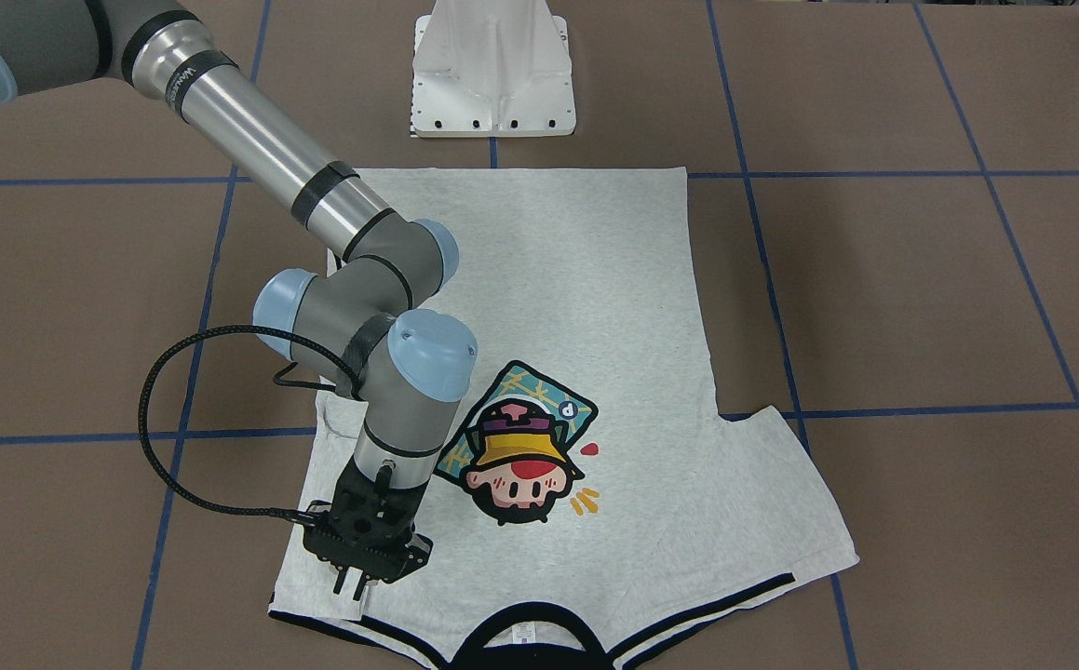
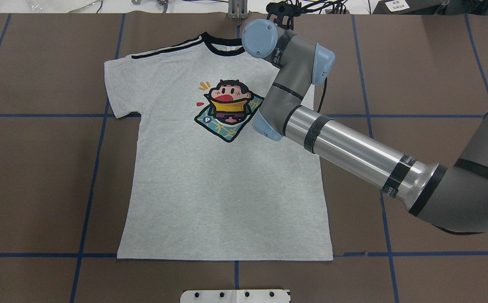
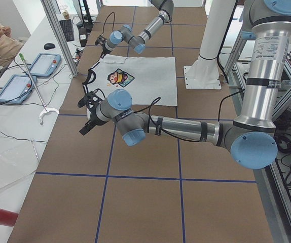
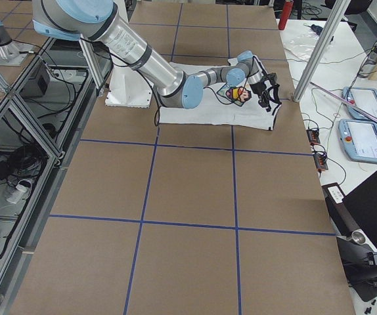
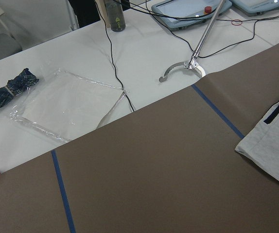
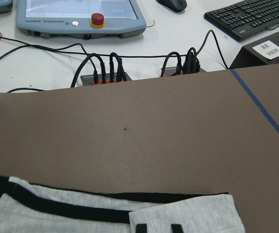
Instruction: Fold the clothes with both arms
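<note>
The light grey T-shirt (image 1: 576,307) (image 2: 210,189) lies flat, print up, collar toward the operators' side. Its sleeve on the robot's left (image 2: 119,88) is spread out. The sleeve on the robot's right is turned in over the black-striped shoulder (image 6: 183,213). My right gripper (image 1: 350,586) (image 6: 158,227) points down onto that turned-in sleeve, its two fingertips a small gap apart, gripping nothing that I can see. My left gripper (image 3: 84,126) hovers over bare table off the shirt's left side. It shows only in the exterior left view, so I cannot tell its state.
The white pedestal (image 1: 492,74) stands just behind the shirt's hem. Blue tape lines cross the brown table. Beyond the far edge is a white desk with teach pendants (image 3: 39,66), a cable block (image 6: 105,73), a keyboard (image 6: 246,17), a clear plastic sheet (image 5: 66,104) and a grabber tool (image 5: 188,65).
</note>
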`<state>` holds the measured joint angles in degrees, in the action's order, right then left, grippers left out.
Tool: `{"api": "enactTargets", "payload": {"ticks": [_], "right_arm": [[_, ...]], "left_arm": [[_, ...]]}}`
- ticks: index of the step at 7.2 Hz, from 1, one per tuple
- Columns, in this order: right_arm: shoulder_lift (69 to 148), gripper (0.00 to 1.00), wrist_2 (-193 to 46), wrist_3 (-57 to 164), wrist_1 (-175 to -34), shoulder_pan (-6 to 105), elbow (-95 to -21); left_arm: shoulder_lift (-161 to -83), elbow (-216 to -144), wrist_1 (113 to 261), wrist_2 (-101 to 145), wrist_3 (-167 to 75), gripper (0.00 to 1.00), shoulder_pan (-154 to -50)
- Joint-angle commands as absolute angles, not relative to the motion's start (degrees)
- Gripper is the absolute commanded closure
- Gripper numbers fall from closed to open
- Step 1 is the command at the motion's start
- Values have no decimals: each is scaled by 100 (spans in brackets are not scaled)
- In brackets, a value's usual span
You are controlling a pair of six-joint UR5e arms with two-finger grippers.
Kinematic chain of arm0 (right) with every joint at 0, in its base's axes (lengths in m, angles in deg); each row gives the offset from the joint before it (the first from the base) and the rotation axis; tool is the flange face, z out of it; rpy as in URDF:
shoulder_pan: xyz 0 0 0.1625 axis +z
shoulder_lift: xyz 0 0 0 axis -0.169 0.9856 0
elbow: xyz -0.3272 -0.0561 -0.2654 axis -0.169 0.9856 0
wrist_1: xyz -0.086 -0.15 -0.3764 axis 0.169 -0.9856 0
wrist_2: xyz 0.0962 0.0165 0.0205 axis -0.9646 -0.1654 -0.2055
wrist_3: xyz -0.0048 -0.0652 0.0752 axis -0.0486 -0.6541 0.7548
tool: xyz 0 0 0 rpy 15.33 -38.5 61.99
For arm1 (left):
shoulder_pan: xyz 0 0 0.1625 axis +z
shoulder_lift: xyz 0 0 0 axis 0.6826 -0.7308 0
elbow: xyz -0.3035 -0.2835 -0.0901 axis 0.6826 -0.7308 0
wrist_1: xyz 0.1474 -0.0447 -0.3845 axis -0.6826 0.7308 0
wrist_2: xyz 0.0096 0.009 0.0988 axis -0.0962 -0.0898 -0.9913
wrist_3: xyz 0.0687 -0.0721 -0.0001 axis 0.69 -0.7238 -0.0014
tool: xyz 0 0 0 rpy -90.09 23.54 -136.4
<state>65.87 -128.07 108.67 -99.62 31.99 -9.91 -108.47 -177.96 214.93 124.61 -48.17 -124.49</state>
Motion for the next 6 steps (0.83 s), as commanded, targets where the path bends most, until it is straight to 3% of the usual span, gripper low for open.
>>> {"api": "enactTargets", "payload": {"ticks": [1,3,5,6], "right_arm": [[6597,0,-14063,10048,-10057,3734,-1667],[7025,0,-15272,9083,-10985,4385,-3025],[8427,0,-16502,8309,-11016,5096,-4678],[9017,0,-16743,7791,-10955,5335,-5173]], "left_arm": [[-11179,-17623,21487,12470,-5302,0,-12426],[-11602,-17378,21872,12391,-6435,0,-11420],[-12295,-16580,21935,12077,-7727,1,-11047],[-12446,-16254,22266,11656,-8255,8,-10724]]}}
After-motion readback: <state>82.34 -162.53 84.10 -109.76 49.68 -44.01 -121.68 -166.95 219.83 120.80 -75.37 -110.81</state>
